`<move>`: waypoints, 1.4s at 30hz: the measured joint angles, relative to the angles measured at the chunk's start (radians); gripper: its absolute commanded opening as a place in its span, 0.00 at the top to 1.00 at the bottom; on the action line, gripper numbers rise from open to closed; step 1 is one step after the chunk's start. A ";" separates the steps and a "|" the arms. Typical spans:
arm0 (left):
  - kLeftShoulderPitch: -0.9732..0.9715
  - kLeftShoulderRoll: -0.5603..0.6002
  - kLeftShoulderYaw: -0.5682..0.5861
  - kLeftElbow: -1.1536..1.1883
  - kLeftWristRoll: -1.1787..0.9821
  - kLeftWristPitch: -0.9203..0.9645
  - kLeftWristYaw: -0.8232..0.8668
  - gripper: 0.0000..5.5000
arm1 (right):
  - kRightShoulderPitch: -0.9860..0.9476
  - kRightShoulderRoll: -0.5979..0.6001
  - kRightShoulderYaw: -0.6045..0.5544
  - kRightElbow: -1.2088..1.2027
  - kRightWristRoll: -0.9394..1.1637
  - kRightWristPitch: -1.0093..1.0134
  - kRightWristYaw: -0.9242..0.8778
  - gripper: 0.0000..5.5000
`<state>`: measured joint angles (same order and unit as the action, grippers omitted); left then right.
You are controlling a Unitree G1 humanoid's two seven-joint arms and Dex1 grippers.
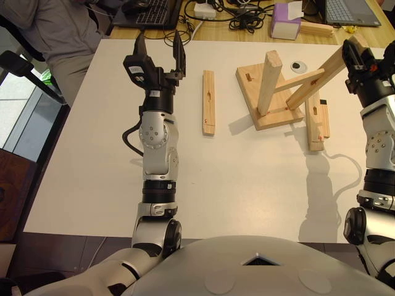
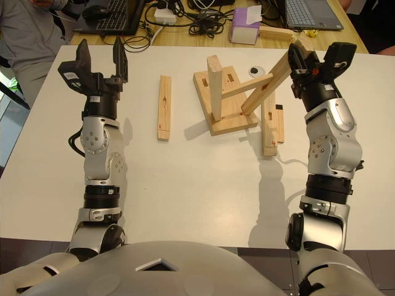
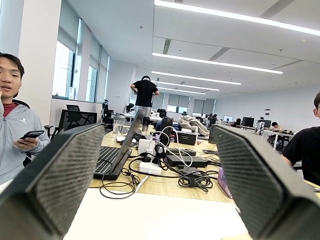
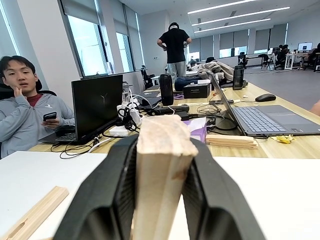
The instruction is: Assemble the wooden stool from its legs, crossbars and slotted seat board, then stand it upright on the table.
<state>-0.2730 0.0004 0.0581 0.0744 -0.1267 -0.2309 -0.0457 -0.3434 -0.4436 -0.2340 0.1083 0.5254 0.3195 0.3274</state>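
Note:
The slotted seat board (image 1: 250,82) lies flat on the white table, far centre-right. One leg (image 1: 270,80) stands upright in it. A crossbar (image 1: 298,80) runs from that leg to a second, slanted leg (image 1: 315,77). My right gripper (image 2: 311,58) is shut on the upper end of that slanted leg (image 4: 162,165). A loose slotted leg (image 1: 209,102) lies left of the board. Another loose piece (image 1: 316,126) lies on the table under the slanted leg. My left gripper (image 1: 159,49) is raised left of the loose leg, open and holding nothing, its fingers (image 3: 60,180) wide apart.
A small white disc with a black spot (image 1: 299,65) lies behind the board. On the wooden desk past the table's far edge are a purple tissue box (image 1: 285,21), wooden strips (image 1: 316,29), laptops and tangled cables (image 1: 247,18). The near half of the table (image 1: 234,185) is bare.

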 measured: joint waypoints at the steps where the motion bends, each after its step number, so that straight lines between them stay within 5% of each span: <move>1: 0.000 0.000 0.000 0.000 0.000 0.001 0.000 0.28 | -0.001 -0.002 0.002 0.002 0.000 0.000 0.002 0.80; 15: 0.002 0.001 0.012 0.017 0.001 0.002 0.000 0.28 | 0.040 0.034 0.010 -0.022 -0.026 -0.130 -0.039 0.80; 28: 0.007 0.001 0.017 0.018 0.009 0.002 -0.001 0.28 | 0.109 0.047 0.000 -0.023 -0.141 -0.093 -0.065 0.37; 42: 0.010 0.000 0.019 0.030 0.018 -0.001 -0.001 0.28 | 0.065 0.071 -0.106 -0.161 -0.116 -0.237 -0.054 0.36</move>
<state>-0.2631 0.0008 0.0771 0.1048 -0.1092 -0.2321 -0.0465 -0.2788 -0.3722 -0.3401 -0.0527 0.4091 0.0823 0.2736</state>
